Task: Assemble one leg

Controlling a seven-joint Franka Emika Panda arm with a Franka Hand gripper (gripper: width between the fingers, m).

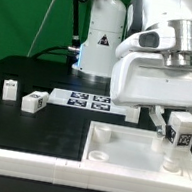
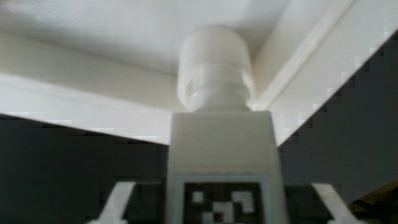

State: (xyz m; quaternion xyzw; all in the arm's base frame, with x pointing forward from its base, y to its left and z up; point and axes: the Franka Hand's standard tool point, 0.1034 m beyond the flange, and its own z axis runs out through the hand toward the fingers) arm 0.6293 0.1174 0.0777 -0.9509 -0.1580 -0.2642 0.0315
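At the exterior view's right, the one gripper (image 1: 180,134) was clamped on a leg (image 1: 184,126), which stood upright between its fingers. In the wrist view, the leg's rounded end (image 2: 217,65) pointed at a corner of the single large white tray-like piece (image 1: 115,153); whether they touched I could not tell. A second leg (image 1: 9,91) and a third leg (image 1: 34,100) lay loose on the black table (image 1: 38,125) toward the exterior view's left, well apart from the gripper and beside the one marker board (image 1: 88,102).
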